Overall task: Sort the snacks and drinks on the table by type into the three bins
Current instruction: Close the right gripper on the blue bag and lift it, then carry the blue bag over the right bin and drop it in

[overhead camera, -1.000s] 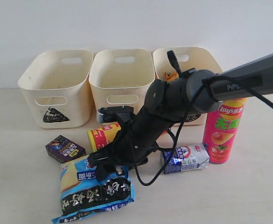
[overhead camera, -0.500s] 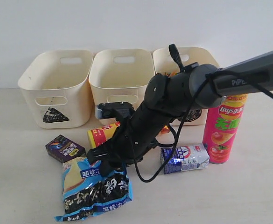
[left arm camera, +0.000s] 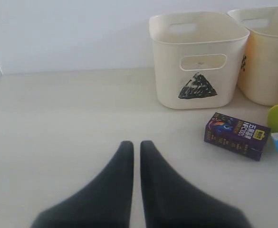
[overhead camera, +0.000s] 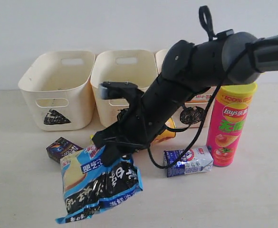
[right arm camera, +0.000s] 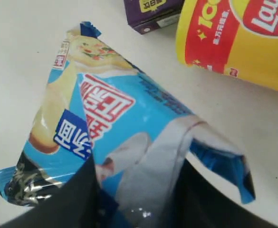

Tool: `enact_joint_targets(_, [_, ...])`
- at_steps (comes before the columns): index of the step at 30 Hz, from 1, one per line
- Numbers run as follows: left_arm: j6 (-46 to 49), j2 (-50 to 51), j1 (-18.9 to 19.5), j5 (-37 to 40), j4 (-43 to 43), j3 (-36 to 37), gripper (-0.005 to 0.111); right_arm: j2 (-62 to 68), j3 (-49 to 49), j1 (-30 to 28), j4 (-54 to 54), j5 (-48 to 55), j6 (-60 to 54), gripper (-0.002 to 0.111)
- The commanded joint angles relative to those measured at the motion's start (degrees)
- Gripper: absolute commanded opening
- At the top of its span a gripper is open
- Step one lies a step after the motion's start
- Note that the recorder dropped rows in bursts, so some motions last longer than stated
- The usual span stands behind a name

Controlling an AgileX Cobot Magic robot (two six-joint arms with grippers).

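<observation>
1. The right gripper (overhead camera: 111, 151) is pinching the top edge of the blue-black-white bag (overhead camera: 98, 183), in front of the triangle bin (overhead camera: 58, 90) and to its right.
2. The bag is hanging tilted beneath the jaws.
3. The left gripper (left arm camera: 136, 145) is sitting with its fingers pressed together.
4. The purple carton (overhead camera: 62, 148) is lying just in front of that bin.

Exterior view faces the bins (overhead camera: 124, 78) across the table (overhead camera: 253, 190), mid-distance. Left wrist looks low, level — sharing the purple carton (left arm camera: 235, 135); right wrist looks down, close on the blue bag (right arm camera: 115, 128).
</observation>
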Motion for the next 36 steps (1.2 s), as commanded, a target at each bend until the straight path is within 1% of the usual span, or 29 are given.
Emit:
enact_joint_targets(1, [-0.5, -0.2, 0.1, -0.2, 0.0, -0.2, 0.004, -3.3, 0.2, -4.3, 5.5, 2.9, -3.5, 0.000])
enact_joint_targets(7, [-0.5, -0.2, 0.1, -0.2, 0.0, -0.2, 0.004, -7.2, 0.2, -9.1, 7.3, 4.5, -4.0, 0.000])
enact_joint_targets(14, [-0.5, -0.2, 0.1, -0.3, 0.0, -0.2, 0.004, -10.4, -0.5, -16.5, 10.7, 7.4, -6.7, 0.000])
enact_joint_targets(18, [-0.5, -0.2, 0.1, -0.3, 0.0, -0.2, 0.004, -10.4, -4.0, -20.3, 11.0, 9.9, -6.8, 0.000])
enact_joint_targets(29, [-0.5, -0.2, 0.1, -0.2, 0.0, -0.2, 0.004, -8.5, -15.4, -29.4, 11.1, 11.3, -6.5, 0.000])
enact_joint_targets(36, [-0.5, -0.2, 0.1, -0.2, 0.0, -0.2, 0.004, -4.4, -20.8, -32.9, 11.4, 10.2, -6.7, 0.000])
